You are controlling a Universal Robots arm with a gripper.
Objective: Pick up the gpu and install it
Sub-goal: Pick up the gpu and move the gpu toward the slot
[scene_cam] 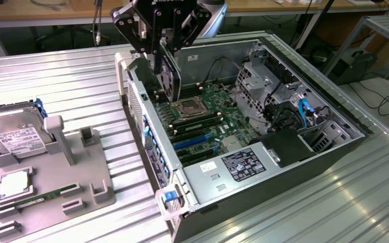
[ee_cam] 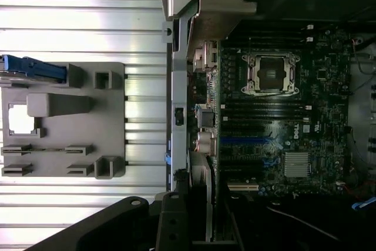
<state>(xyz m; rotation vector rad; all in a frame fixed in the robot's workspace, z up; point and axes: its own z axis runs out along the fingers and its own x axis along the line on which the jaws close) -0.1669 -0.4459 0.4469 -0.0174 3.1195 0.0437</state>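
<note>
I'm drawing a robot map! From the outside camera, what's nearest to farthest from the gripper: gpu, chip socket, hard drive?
1. gpu, held in the gripper above the case.
2. chip socket, below it on the motherboard.
3. hard drive, far off at the exterior view's left, on the gray holder.

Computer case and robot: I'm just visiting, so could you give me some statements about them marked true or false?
1. The gripper holds the gpu on edge above the open computer case. True.
2. The white-labelled hard drive is mounted inside the case. False: it sits on the grey holder outside the case.
3. The processor socket has no cooler on it. True.
4. The case is closed. False: the motherboard is exposed.
</note>
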